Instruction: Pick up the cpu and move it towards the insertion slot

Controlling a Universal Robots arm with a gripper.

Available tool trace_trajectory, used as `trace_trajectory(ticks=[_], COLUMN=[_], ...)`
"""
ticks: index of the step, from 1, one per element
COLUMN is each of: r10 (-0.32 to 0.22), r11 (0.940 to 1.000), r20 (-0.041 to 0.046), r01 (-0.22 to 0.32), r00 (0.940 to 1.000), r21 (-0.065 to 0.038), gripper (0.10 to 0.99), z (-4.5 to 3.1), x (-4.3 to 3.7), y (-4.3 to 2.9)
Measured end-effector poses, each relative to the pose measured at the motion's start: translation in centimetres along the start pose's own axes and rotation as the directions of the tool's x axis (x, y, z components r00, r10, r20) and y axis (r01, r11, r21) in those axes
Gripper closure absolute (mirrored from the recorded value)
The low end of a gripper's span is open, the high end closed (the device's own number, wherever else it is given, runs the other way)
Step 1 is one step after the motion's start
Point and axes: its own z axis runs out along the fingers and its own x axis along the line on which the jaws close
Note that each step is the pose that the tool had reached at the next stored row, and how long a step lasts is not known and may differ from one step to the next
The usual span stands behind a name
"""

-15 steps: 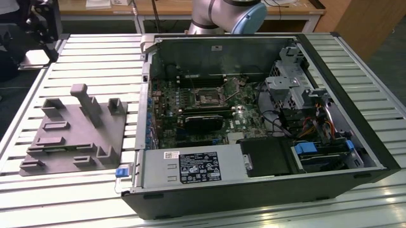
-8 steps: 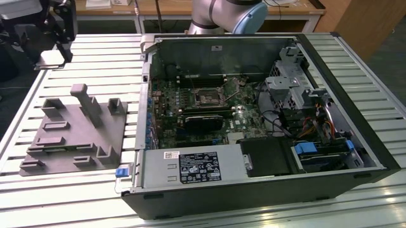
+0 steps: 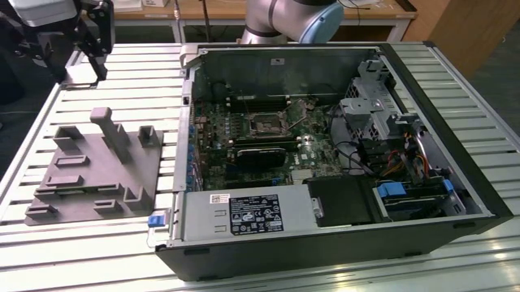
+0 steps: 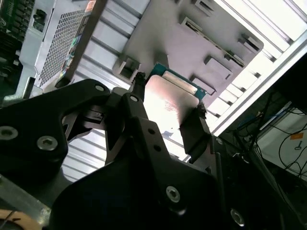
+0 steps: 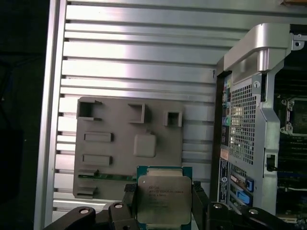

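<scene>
The cpu is a flat square chip with a silvery face and a green rim. It hangs in the air above the grey fixture plate, clamped at two opposite edges by black fingers. In the second wrist view the cpu shows as a shiny face between the two fingertips. My gripper is at the far left of the exterior view, raised over the table and well apart from the open computer. The insertion slot is a silver-framed square socket on the motherboard; an edge of the insertion slot also shows in the first wrist view.
The grey fixture plate with raised blocks lies on the slatted table at the exterior view's left. The open computer case takes up the middle and right, with its metal wall standing between gripper and motherboard. A black card sits below the socket.
</scene>
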Motion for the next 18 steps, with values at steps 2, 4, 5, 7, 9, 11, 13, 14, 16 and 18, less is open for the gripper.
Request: trace_trajectory(ticks=[2, 4, 5, 7, 9, 11, 13, 14, 16, 18], r10=[0.000, 0.000, 0.000, 0.000, 0.000, 0.000, 0.000, 0.000, 0.000, 0.000], r11=[1.0000, 1.0000, 1.0000, 1.0000, 1.0000, 1.0000, 1.0000, 1.0000, 1.0000, 1.0000], r20=[0.0001, 0.0001, 0.0001, 0.0001, 0.0000, 0.0001, 0.0001, 0.0001, 0.0001, 0.0000], r01=[0.000, 0.000, 0.000, 0.000, 0.000, 0.000, 0.000, 0.000, 0.000, 0.000], r00=[1.0000, 1.0000, 1.0000, 1.0000, 1.0000, 1.0000, 1.0000, 1.0000, 1.0000, 1.0000], r21=[0.000, 0.000, 0.000, 0.000, 0.000, 0.000, 0.000, 0.000, 0.000, 0.000], gripper=[0.545, 0.545, 0.545, 0.545, 0.545, 0.545, 0.545, 0.545, 0.545, 0.545], z=[0.04, 0.08, 0.09, 0.12, 0.15, 0.19, 0.22, 0.23, 0.27, 0.29], x=[-0.48, -0.97, -1.20, -1.64, -2.09, -2.53, -2.94, -3.12, -3.50, -3.88], y=[-0.02, -0.04, -0.05, -0.07, -0.09, -0.11, -0.13, -0.14, -0.16, -0.17])
